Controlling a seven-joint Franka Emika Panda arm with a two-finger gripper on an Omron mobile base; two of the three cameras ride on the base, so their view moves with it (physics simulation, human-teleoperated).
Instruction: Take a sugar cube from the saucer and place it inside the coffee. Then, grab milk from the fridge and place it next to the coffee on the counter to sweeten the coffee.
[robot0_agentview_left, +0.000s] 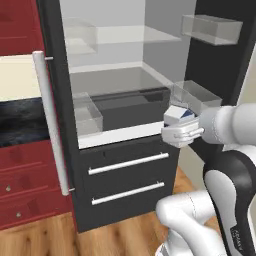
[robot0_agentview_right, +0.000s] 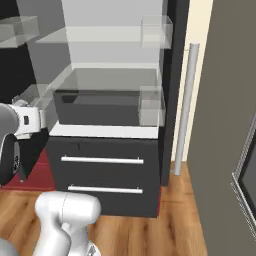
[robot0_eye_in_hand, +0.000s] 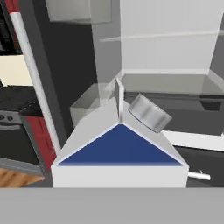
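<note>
The claw (robot0_agentview_left: 176, 126) grips the milk (robot0_agentview_left: 178, 115), upright, just outside the fridge (robot0_agentview_left: 125, 165) front; the red cabinets lie left of the fridge.

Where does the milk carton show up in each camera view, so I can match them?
Left base view: the milk sits right of centre, at the gripper, before the open fridge.
Right base view: I cannot make it out.
Hand view: the milk sits bottom centre, gable up.
Shared landmark: the dark drawer inside the fridge.
</note>
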